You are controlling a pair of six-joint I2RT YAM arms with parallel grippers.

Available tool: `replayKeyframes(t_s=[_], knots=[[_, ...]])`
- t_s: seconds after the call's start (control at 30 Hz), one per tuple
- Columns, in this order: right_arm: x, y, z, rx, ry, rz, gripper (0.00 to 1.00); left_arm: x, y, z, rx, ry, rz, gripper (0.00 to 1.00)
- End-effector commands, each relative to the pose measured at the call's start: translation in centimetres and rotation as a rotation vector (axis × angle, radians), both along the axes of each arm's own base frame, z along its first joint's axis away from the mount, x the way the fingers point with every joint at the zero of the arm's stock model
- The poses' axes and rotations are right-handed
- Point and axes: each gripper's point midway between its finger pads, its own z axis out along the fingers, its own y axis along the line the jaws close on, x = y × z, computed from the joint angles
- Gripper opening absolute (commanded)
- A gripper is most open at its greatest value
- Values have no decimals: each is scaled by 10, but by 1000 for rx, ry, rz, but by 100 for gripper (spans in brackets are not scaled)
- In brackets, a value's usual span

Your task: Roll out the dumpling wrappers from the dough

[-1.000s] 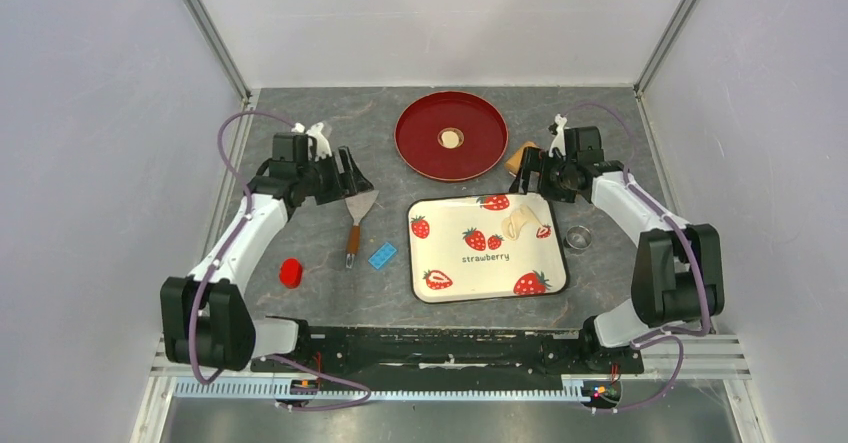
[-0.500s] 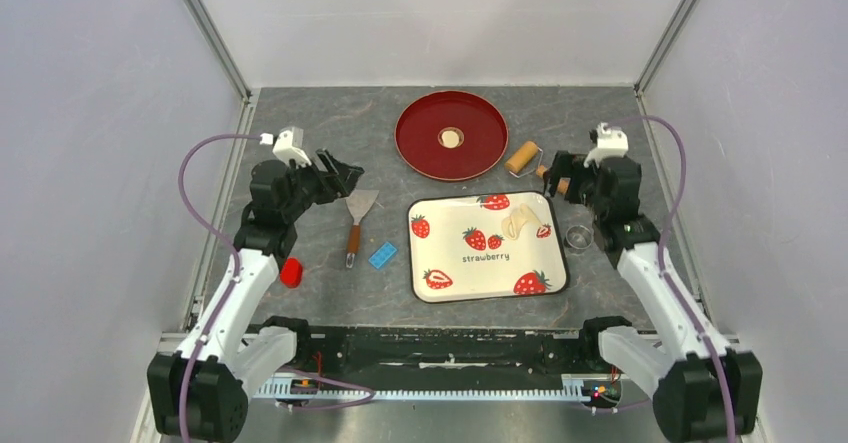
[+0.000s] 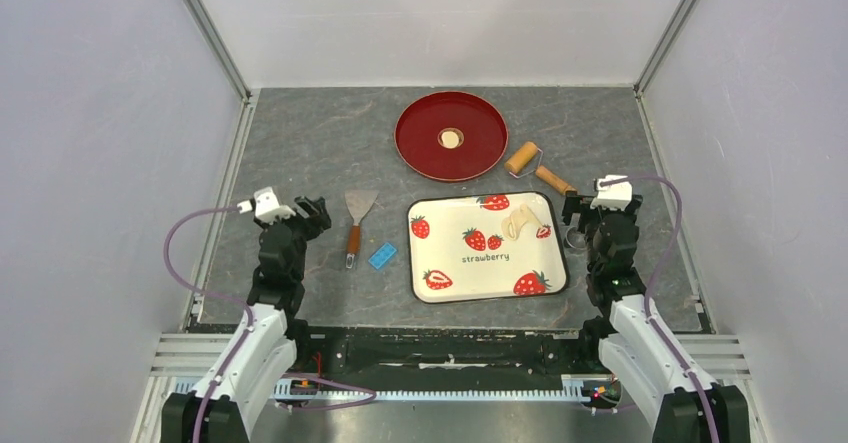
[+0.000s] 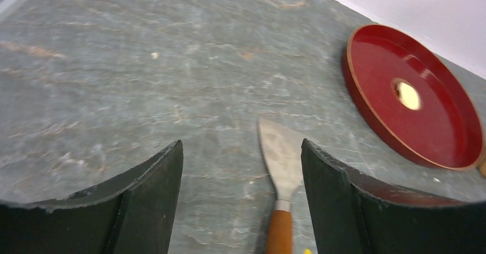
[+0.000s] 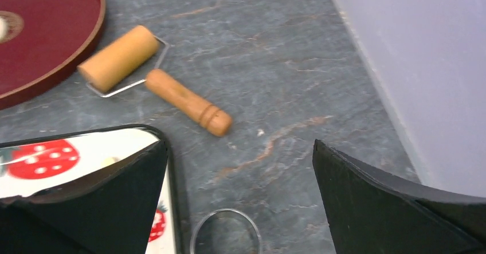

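A ragged pale scrap of dough point(image 3: 518, 223) lies on the right part of the strawberry tray point(image 3: 440, 263). One small round dumpling wrapper point(image 3: 451, 139) point(image 4: 408, 94) sits in the middle of the red plate point(image 3: 420, 153) point(image 4: 372, 110). The wooden roller point(image 3: 538, 166) point(image 5: 120, 58) lies on the table between plate and tray. My left gripper point(image 3: 312, 213) point(image 4: 240, 145) hovers open and empty, left of the spatula point(image 3: 355, 218) point(image 4: 281, 151). My right gripper point(image 3: 580, 213) point(image 5: 239, 145) is open and empty above the metal ring cutter point(image 3: 577, 236) point(image 5: 225, 231), just right of the tray point(image 5: 86, 145).
A small blue block point(image 3: 382, 255) lies between the spatula handle and the tray. Grey walls close in the table on the left, back and right point(image 5: 424, 65). Both arms are folded back near their bases at the near edge.
Both arms have drawn back from the far half of the table toward the near edge. The right gripper left the roller lying by the plate. Both grippers stayed open.
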Motion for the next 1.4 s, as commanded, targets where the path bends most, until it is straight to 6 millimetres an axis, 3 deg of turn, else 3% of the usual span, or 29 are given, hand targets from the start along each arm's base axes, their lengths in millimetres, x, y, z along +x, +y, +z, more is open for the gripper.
replayKeyframes(t_s=[0.0,0.13,0.27,0.3,0.33,0.47,0.57,0.67,0.8,0.9,1.13,1.2,1.37], knots=[[-4,-29,2,-121,-28,-128,98,-3,27,15,63,-143,128,79],[-10,-31,-17,-122,-24,-136,98,0,11,16,119,-121,17,79],[-20,-29,-39,-111,-28,-123,98,3,-18,15,378,-46,-242,79],[-30,-31,-60,-135,4,-116,98,-1,-19,2,427,-5,-279,79],[-33,-32,-64,-141,8,-121,98,-2,-21,-7,432,18,-298,79],[-43,-33,-67,-155,-54,-117,98,0,-30,-25,424,7,-348,79],[-41,-31,-68,-179,-46,-90,98,12,-21,-35,424,46,-298,80],[-39,-35,-62,-158,-70,-127,98,24,-28,-33,482,15,-350,80],[-26,-26,-54,-155,-90,-85,98,42,-27,-34,464,6,-325,80],[-13,-21,-59,-167,-41,-50,98,54,-25,-36,446,29,-314,80],[-5,-17,-61,-171,-16,-29,98,72,-15,-36,405,35,-267,80],[0,-15,-67,-174,17,-16,98,74,-15,-51,397,21,-282,81],[16,-6,-65,-148,30,30,98,76,1,-52,336,-9,-202,82]])
